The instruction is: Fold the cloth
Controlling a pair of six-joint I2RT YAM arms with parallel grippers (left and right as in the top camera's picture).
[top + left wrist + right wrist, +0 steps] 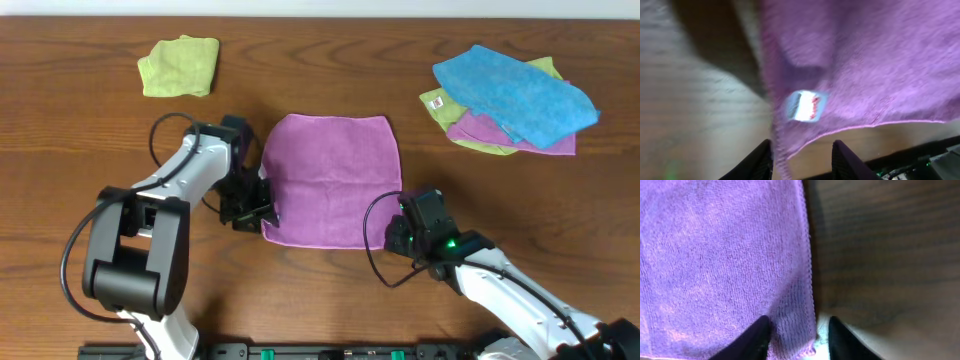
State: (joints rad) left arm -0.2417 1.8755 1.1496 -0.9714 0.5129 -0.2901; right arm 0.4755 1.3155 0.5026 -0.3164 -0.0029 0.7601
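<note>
Shows one cloth (335, 180) flat at mid-table (320, 60), one white tag (805, 106) at its near-left corner. Shows two grippers, both with jaws apart: left gripper (802, 152) astride that tagged corner, right gripper (797, 330) astride the near-right. Also shows one green cloth (180, 66) and one three-cloth pile (515, 100).

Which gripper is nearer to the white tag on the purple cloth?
Left. The left gripper is at the near-left corner of the purple cloth, with the white tag just ahead of its fingertips. The right gripper is at the opposite near corner, across the cloth.
</note>
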